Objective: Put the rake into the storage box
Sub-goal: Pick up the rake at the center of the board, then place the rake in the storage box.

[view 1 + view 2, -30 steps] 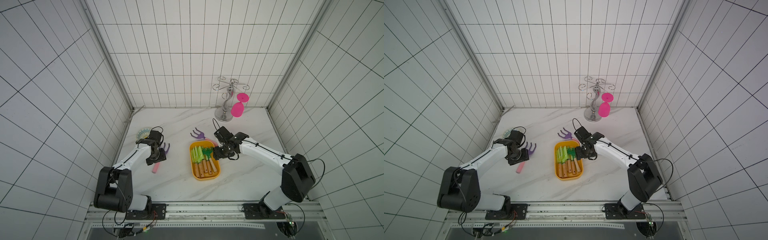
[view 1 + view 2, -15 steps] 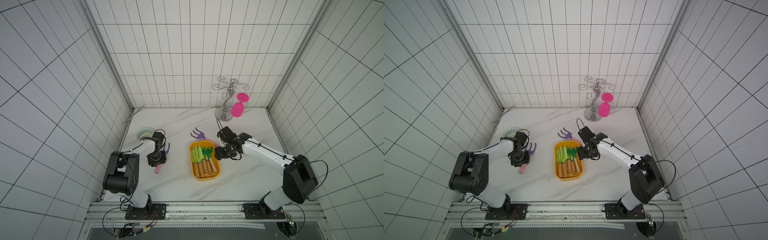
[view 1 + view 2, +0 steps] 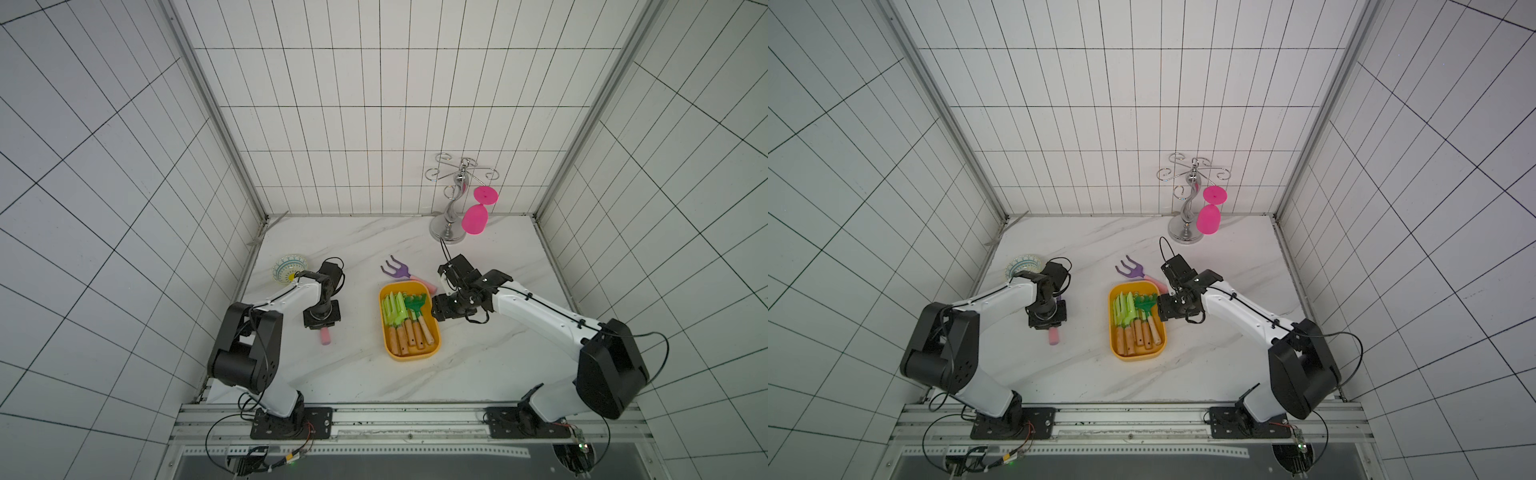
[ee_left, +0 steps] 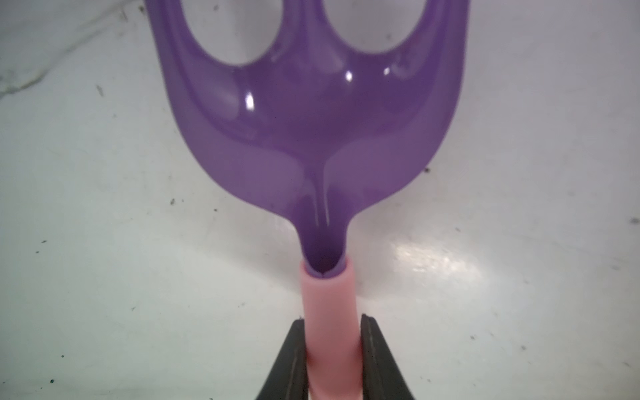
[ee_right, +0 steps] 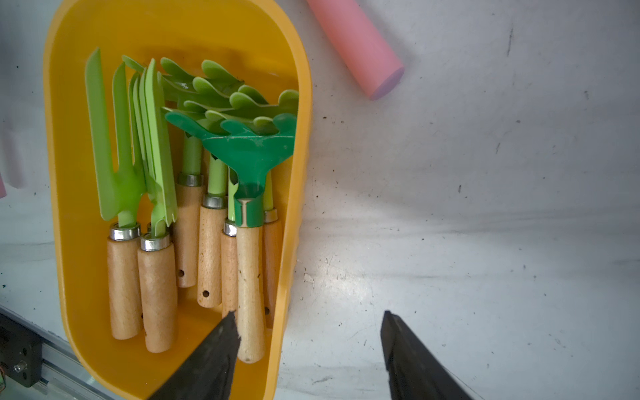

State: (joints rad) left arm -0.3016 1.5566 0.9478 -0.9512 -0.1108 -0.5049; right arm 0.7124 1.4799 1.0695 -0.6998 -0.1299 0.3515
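On the marble table point(image 3: 357, 374) sat the yellow storage box point(image 3: 409, 357), filled with green-headed, wooden-handled garden tools point(image 5: 209, 249). The right gripper point(image 5: 309, 314) stood open, jaws astride the box's side wall, holding nothing. Well apart from the box, the left gripper point(image 4: 332, 322) had its jaws closed on the pink handle of the purple rake point(image 4: 311, 121), down at the tabletop. A second purple rake point(image 3: 395, 271) lay just beside the box.

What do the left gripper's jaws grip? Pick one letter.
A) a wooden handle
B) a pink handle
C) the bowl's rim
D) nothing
B: in the left wrist view the left gripper pinches the pink handle of the purple rake from both sides.
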